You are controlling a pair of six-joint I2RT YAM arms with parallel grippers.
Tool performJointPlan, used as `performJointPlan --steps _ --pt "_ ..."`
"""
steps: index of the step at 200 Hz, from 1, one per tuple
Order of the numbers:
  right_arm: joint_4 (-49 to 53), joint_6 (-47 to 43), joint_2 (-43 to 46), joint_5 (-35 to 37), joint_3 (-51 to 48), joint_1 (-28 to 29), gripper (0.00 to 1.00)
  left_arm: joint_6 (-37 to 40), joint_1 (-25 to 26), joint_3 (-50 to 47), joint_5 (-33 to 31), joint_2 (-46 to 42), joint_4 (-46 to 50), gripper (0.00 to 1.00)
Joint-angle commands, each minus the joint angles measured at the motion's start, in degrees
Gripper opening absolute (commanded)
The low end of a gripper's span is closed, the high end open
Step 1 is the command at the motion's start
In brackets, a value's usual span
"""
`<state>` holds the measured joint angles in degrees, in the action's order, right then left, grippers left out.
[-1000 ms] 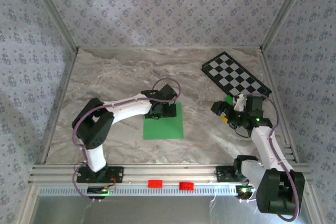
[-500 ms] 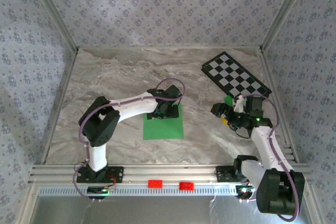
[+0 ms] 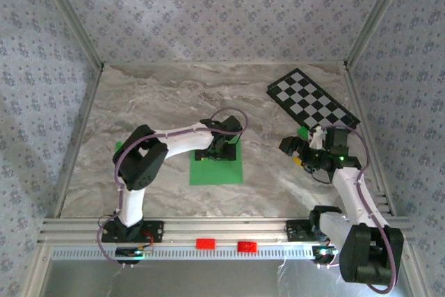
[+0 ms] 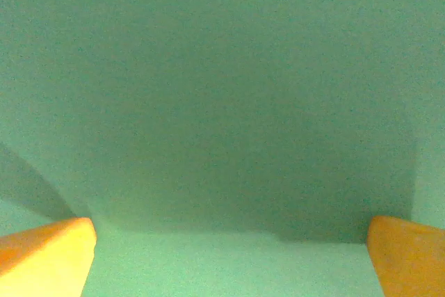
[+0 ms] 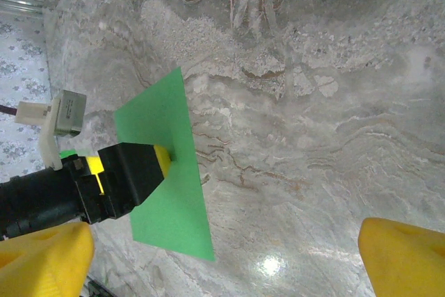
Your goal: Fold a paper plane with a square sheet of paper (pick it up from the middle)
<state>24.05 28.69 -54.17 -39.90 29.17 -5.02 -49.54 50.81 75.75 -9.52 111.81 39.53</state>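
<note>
Bright green square sheet of thin paper (image 3: 221,170) — flat on grey marble-patterned table (image 3: 153,95), near centre. Left gripper (image 4: 229,241) low over its far edge, fingers spread wide; right gripper (image 5: 226,255) well apart to the right, fingers also spread, empty

1. One square sheet of paper (image 3: 217,172), bright green.
2. One black-and-white checkered board (image 3: 313,99).
3. Two small red blocks (image 3: 206,243) (image 3: 246,246), alike in shape and colour.
4. Two tiny green blocks (image 3: 303,132).
5. Two robot arms, counted as the left arm (image 3: 174,142) and the right arm (image 3: 351,189).
</note>
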Motion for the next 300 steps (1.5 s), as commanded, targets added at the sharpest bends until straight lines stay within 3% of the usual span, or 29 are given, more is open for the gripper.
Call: performJointPlan --steps 1,64,300 --pt "1.13 -0.83 -0.14 -1.05 0.69 -0.49 1.00 0.07 0.68 1.09 0.26 0.50 2.30 1.00" --pt "1.31 -0.56 -0.05 -1.76 1.06 -0.43 1.00 -0.38 0.79 1.85 -1.00 -1.13 2.99 1.00" --pt "4.70 -1.85 -0.10 0.95 1.82 -0.40 1.00 -0.34 1.82 -1.32 -1.73 5.96 3.27 0.99"
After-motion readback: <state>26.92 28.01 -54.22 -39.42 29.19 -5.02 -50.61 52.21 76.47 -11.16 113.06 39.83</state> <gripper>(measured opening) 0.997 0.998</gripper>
